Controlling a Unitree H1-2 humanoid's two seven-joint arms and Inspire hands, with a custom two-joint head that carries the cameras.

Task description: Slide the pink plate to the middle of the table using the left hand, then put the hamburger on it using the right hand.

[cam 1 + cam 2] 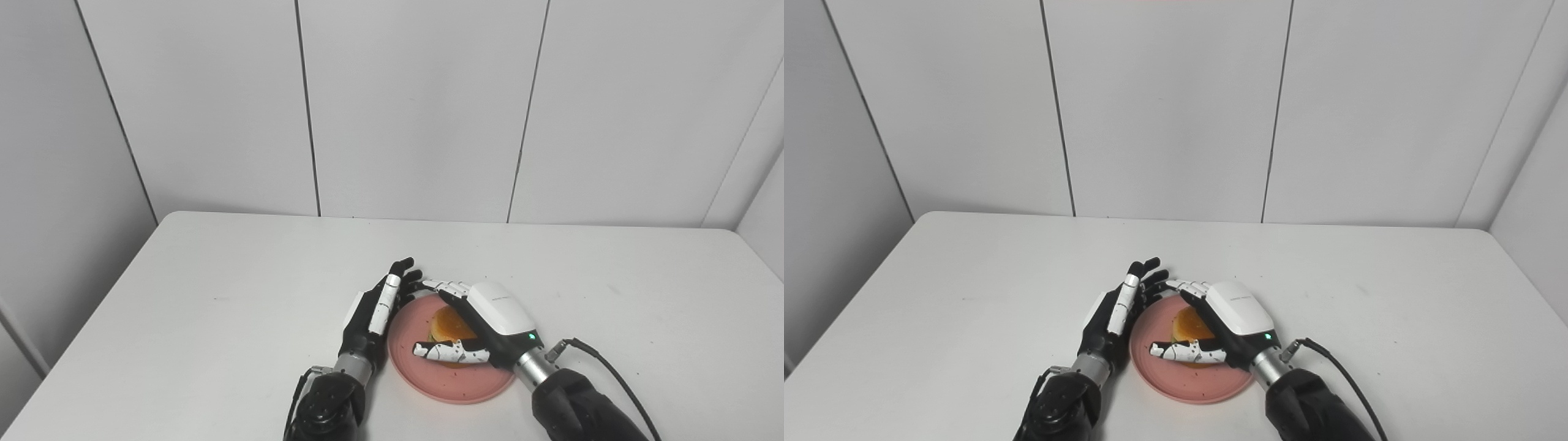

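sitting on the pink plate (450, 380) is the hamburger (450, 326), orange bun showing, near the table's (202, 306) front edge and about midway across. the right hand (484, 324) is cupped over it, fingers (446, 286) curling round the far side and thumb stretched across the near side; whether it is gripping the bun, i cannot tell. the left hand (376, 309) stands on edge just beside the plate's left rim, fingers straight and apart, holding nothing.
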